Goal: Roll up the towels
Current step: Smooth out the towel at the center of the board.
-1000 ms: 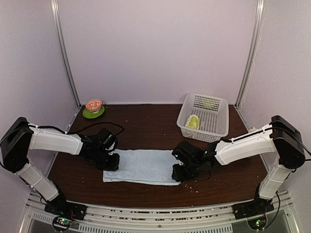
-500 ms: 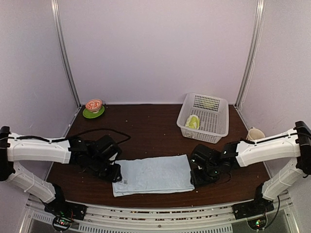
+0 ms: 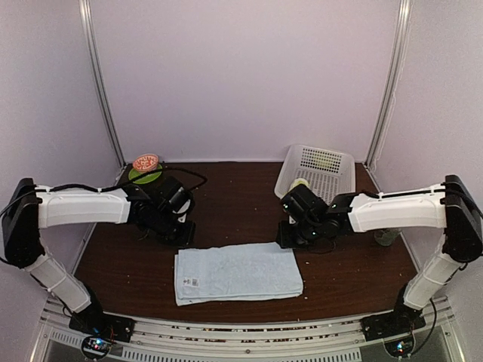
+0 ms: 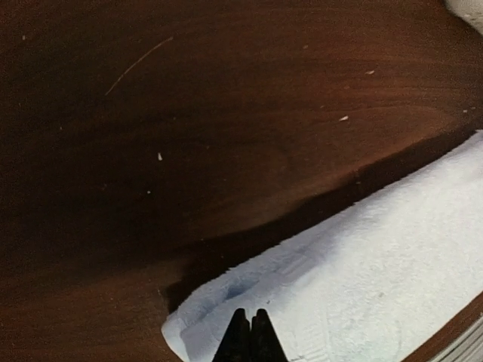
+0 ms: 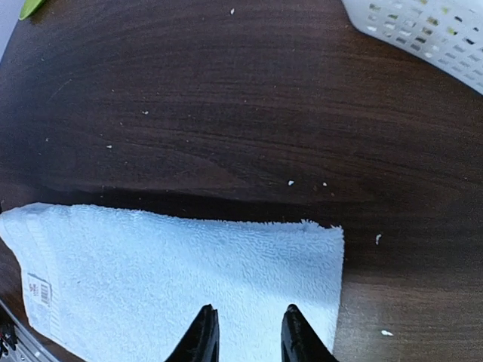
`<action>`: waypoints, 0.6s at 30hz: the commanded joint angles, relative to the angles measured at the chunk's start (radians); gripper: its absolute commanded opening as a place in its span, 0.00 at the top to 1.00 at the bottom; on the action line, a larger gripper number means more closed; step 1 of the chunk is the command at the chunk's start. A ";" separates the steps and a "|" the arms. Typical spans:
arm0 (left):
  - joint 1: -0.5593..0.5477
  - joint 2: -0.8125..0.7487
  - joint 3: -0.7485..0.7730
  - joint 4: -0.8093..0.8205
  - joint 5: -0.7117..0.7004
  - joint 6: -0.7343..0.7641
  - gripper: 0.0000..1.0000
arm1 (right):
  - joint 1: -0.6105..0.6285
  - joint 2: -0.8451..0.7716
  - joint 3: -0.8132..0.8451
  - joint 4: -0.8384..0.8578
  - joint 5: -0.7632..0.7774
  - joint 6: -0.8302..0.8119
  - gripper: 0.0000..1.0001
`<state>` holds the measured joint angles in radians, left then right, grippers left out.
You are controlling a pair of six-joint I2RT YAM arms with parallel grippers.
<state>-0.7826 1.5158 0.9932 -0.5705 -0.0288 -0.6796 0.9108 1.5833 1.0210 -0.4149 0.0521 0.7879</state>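
We see a dark wooden table (image 3: 234,204) filling the floor of the booth. The left arm (image 3: 83,207) and the right arm (image 3: 392,211) reach in over it from either side toward the middle.

The light-blue towel (image 3: 238,273) lies flat and unrolled at the near middle of the table, its long sides running left to right. A white basket (image 3: 324,162) stands at the far right. The yellow-green towel (image 3: 299,183) sits inside it, mostly hidden behind the right arm.

The left tool (image 4: 250,339) is closed, its fingers pressed together with nothing between them, over the far left corner of the blue towel. We cannot tell whether it touches the cloth. The right tool (image 5: 245,339) is open, its fingers apart and empty, over the far right corner of the same towel.

At the far left a green plate (image 3: 139,175) carries a small bowl (image 3: 146,162). A small label (image 3: 192,283) shows at the towel's near left corner.
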 commanded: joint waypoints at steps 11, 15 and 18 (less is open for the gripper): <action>0.075 0.129 -0.177 0.110 -0.071 -0.030 1.00 | -0.083 0.221 -0.010 0.088 -0.033 0.137 0.70; 0.075 0.112 -0.160 0.080 -0.095 -0.009 1.00 | -0.079 0.169 -0.001 0.102 -0.055 0.094 0.63; 0.075 0.045 -0.121 0.037 -0.086 0.020 0.79 | -0.061 0.091 0.029 0.038 -0.023 0.051 0.52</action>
<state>-0.7223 1.6173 0.8509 -0.4618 -0.0658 -0.6907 0.8322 1.7782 1.0222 -0.3317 0.0082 0.8871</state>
